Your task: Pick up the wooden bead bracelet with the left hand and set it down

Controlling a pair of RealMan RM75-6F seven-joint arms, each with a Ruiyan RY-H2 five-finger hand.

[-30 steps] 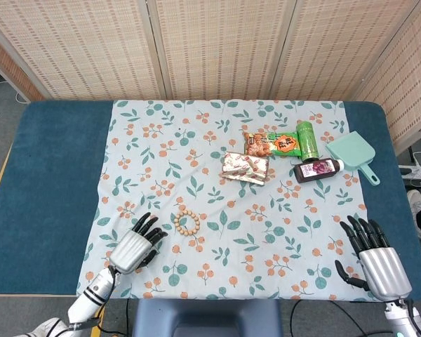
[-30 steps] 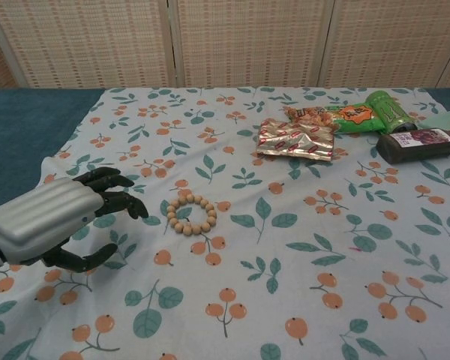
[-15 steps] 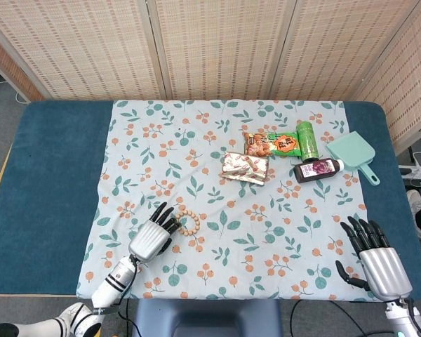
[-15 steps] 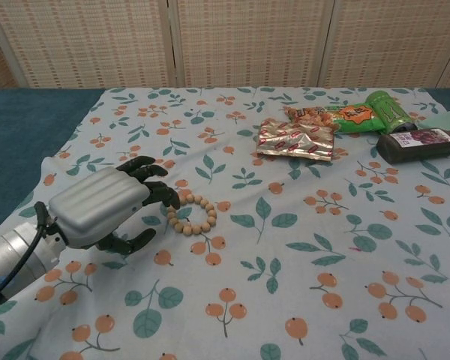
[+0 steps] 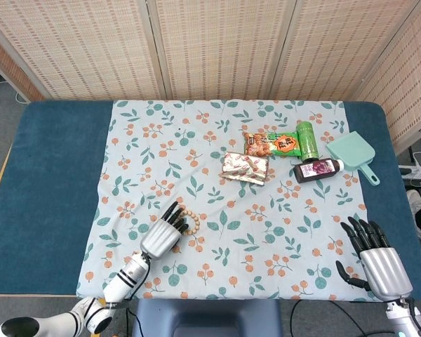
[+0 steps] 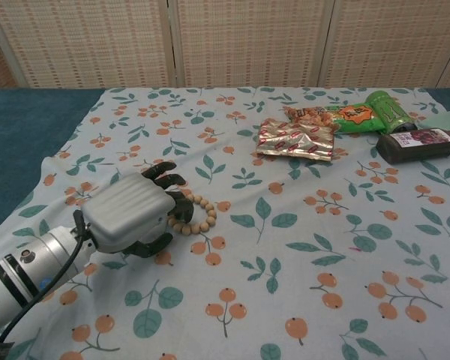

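Left robot hand (image 6: 130,216) fingertips over wooden bead bracelet (image 6: 197,216) left edge.

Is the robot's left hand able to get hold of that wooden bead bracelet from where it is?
Probably yes. The left hand is right at the wooden bead bracelet, fingertips already over its near edge, nothing between them.

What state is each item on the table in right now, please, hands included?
Bracelet: flat on the cloth, its left side under the left hand's fingers.
Left hand: reaching onto the bracelet; whether it grips yet, I cannot tell.
Right hand: open, holding nothing.
Green can: lying on its side.
Dark bottle: lying on its side.
Orange snack bag: flat.
Silver snack bag: flat.
Dustpan: flat, handle toward the robot.
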